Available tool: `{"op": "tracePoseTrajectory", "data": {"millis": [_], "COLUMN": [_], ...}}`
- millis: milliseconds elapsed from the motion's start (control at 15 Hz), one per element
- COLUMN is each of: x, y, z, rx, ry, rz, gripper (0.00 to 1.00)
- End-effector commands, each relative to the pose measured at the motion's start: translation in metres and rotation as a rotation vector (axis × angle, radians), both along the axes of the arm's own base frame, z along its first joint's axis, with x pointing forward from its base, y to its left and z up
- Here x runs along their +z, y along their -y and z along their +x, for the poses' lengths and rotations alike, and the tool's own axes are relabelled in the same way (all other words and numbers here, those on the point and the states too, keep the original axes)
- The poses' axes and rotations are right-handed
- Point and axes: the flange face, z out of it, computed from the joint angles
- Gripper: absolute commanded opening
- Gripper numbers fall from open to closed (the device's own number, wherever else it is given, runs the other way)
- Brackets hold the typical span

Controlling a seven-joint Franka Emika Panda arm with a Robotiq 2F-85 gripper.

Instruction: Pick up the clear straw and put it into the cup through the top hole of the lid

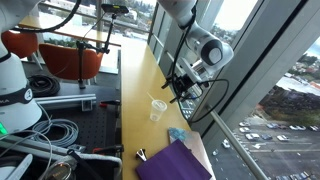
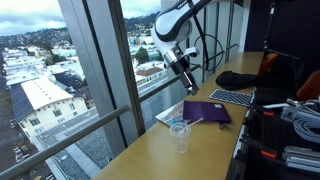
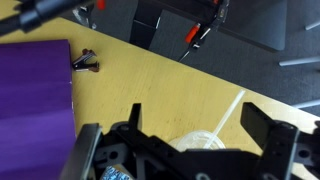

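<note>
A clear plastic cup [image 1: 157, 109] with a lid stands on the long wooden counter and shows in both exterior views [image 2: 180, 137]. In the wrist view the lid [image 3: 200, 143] lies just below the jaws. The clear straw [image 3: 222, 112] stands slanted out of the lid's top, with its free end pointing up and to the right. My gripper [image 3: 200, 125] is open, higher than the straw and not touching it. In the exterior views the gripper [image 1: 181, 90] [image 2: 184, 76] hangs above the cup, a short way off.
A purple folder [image 1: 176, 160] [image 2: 207, 110] [image 3: 35, 95] lies on the counter beside the cup, with a staple remover [image 3: 85, 63] at its edge. A pale booklet with a blue pattern [image 1: 177, 134] lies partly under the folder. A keyboard [image 2: 232, 97] and dark cloth [image 2: 240, 78] lie further along. The window frame runs along the counter.
</note>
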Motion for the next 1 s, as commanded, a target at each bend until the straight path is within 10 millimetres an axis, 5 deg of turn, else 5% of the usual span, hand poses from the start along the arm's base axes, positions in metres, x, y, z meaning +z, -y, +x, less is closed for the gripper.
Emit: {"op": "tracePoseTrajectory", "data": {"millis": [0, 600, 667, 933], "x": [0.020, 0.023, 0.014, 0.017], "y": [-0.012, -0.044, -0.046, -0.045], "z": [-0.040, -0.141, -0.110, -0.138], "rx": [0.191, 0.629, 0.537, 0.595], "ry": [0.053, 0.163, 0.125, 0.141], "rz": [-0.050, -0.092, -0.075, -0.088], "gripper": [1.00, 1.00, 1.00, 1.00]}}
